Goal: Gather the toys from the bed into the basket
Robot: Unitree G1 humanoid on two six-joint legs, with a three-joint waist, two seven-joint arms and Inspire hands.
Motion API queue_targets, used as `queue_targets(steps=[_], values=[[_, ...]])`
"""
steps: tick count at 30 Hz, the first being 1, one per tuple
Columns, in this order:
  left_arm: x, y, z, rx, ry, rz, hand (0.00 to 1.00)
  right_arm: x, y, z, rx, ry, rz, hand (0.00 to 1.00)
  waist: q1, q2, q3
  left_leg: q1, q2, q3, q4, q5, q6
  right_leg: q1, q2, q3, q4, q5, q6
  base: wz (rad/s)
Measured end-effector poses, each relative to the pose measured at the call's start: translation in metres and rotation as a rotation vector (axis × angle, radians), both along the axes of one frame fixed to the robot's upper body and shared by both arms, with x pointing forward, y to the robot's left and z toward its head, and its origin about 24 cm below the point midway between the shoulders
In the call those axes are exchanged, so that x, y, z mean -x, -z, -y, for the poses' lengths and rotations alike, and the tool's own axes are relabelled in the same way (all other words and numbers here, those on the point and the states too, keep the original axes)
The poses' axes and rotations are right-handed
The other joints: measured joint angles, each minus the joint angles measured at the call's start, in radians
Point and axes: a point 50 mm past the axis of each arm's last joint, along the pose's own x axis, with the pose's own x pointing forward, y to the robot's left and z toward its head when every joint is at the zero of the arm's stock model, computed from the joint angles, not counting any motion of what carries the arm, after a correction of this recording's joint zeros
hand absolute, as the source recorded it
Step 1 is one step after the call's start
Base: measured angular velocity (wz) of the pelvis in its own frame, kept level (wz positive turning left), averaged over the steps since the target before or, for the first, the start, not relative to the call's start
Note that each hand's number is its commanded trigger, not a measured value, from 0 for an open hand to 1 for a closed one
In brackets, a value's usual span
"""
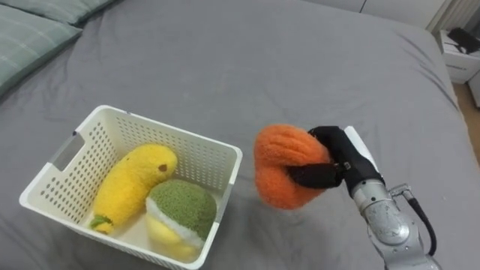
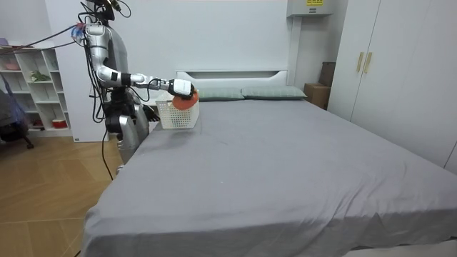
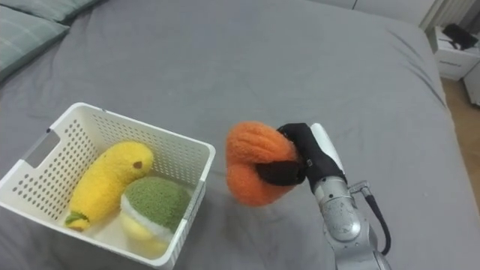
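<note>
My right hand (image 1: 334,150) with black fingers curled into a fuzzy, lumpy orange plush toy (image 1: 279,172), I hold it above the smooth grey bed (image 1: 262,67), just beside the white perforated plastic basket (image 1: 161,125), long yellow plush (image 1: 135,184) and round green plush (image 1: 182,208) inside

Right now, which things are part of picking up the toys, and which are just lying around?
For the job:
orange toy, in the right hand, fingers curled round it
basket
yellow toy and green toy, inside the basket
bed

Just around:
pillows
nightstand
shelves
wardrobe
</note>
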Motion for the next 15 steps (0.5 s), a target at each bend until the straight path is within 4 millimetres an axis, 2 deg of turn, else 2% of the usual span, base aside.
queue_targets(steps=[3, 7, 11, 15], values=[[-0.002, 0.000, 0.000, 0.009, 0.003, -0.006, 0.00, -0.009, -0.009, -0.002, 0.000, -0.008, 0.035, 1.00, 0.001, 0.004, -0.0014, 0.000, 0.000, 0.001, 0.000, 0.000, 0.000, -0.001, 0.000, 0.002, 0.002, 0.000, 0.000, 0.00], [-0.004, 0.002, 0.003, 0.029, 0.006, -0.018, 0.00, -0.018, -0.037, -0.010, -0.012, -0.032, 0.142, 1.00, 0.002, 0.018, -0.0080, 0.002, 0.000, 0.002, -0.001, 0.000, 0.000, -0.001, 0.000, 0.003, 0.003, 0.000, 0.000, 0.00], [-0.007, 0.001, 0.003, 0.028, 0.008, -0.012, 0.00, -0.026, -0.057, -0.015, -0.020, -0.055, 0.219, 1.00, 0.005, 0.022, -0.0075, 0.000, 0.001, 0.001, -0.001, 0.000, 0.000, -0.001, 0.000, 0.002, 0.003, 0.000, 0.000, 0.00], [-0.008, 0.001, 0.003, 0.029, 0.010, -0.013, 0.00, -0.029, -0.066, -0.019, -0.021, -0.068, 0.254, 1.00, 0.019, 0.022, -0.0072, -0.003, 0.000, 0.001, -0.002, 0.000, 0.001, -0.005, -0.001, 0.001, 0.004, 0.000, 0.000, 0.00]])
